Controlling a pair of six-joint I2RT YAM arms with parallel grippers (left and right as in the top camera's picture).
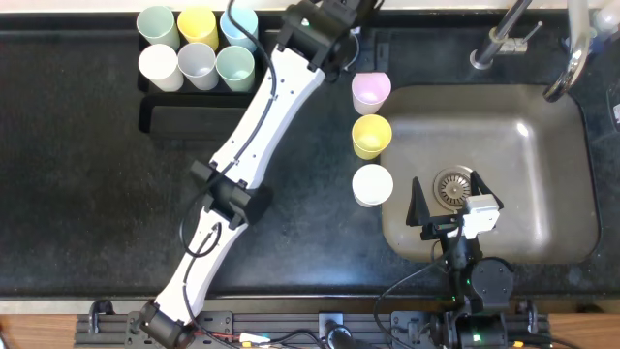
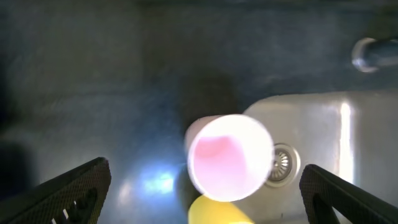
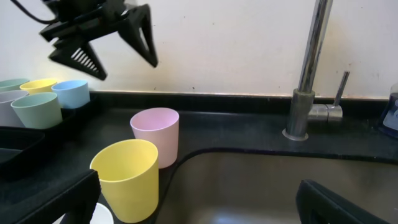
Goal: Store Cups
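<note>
Left gripper [image 2: 205, 168] is hovering above the pink cup [image 2: 229, 158], fingers spread wide, gripping nothing. The pink cup is standing upright on the counter [image 1: 77, 194] by the sink's [image 1: 523, 126] far-left corner. The yellow cup [image 1: 371, 136] is sitting just nearer. Right gripper [image 3: 196, 190] is hanging over the sink, likewise spread wide.

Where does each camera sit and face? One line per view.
Top view: fixed overhead, looking down on counter and sink; left arm, right arm show.
Left wrist view: above the pink cup, looking down; left pincer open.
Right wrist view: low over the sink, facing the wall; right pincer open, left pincer ahead.
Shared: pink cup, yellow cup in all three.
</note>
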